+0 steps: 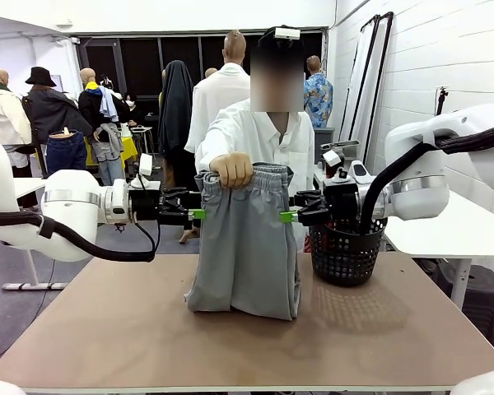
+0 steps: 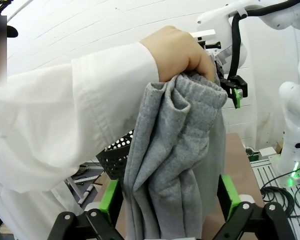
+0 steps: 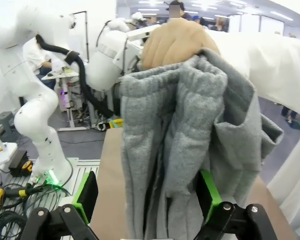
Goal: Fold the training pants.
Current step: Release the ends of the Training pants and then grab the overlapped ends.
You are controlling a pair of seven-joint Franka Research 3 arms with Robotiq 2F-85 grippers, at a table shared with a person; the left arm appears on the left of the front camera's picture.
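Brown worktop (image 1: 107,329), white-walled workshop. A person's hand (image 1: 232,171) hangs the light grey soft jersey training pants (image 1: 247,247) by their gathered waistband, hems resting on the worktop. The left end effector (image 1: 196,214) and right end effector (image 1: 289,216), both spread, flank the upper sides. Each should probably pinch fully over a side edge, level with the other.

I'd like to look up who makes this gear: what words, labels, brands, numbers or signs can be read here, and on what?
No readable text anywhere.
The training pants show plain grey cloth, no label.
The black basket, the table, the left gripper and the right gripper carry no print that can be made out.
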